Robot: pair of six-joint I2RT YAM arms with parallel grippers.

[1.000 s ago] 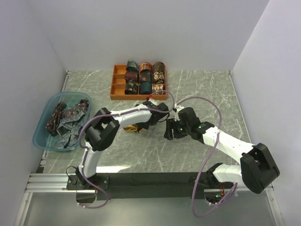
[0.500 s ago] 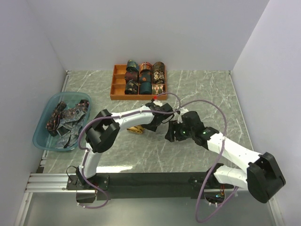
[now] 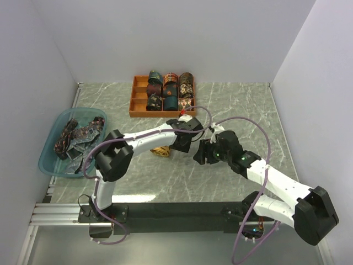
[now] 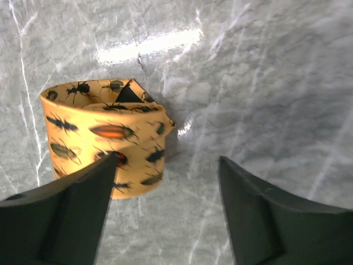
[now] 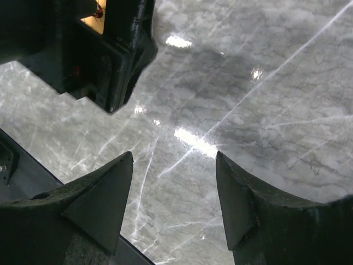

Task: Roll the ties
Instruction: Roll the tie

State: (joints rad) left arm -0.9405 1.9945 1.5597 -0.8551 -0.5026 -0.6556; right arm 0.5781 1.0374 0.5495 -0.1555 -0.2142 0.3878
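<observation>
Both arms had shifted only slightly, left gripper point(image 4: 165, 204) and right gripper point(image 5: 174, 193) with jaws released, so the rolled mustard-gold insect-print fabric tie point(image 4: 105, 138) probably needed a centred, gentle regrasp to stay coiled.

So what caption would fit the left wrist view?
Open left hand beside a rolled yellow bug-print tie on the table.

One mustard rolled tie point(image 4: 105, 135) apart; maybe nine rolled ties point(image 3: 170, 90) in one tray point(image 3: 139, 97); one basin point(image 3: 83, 110)
</observation>
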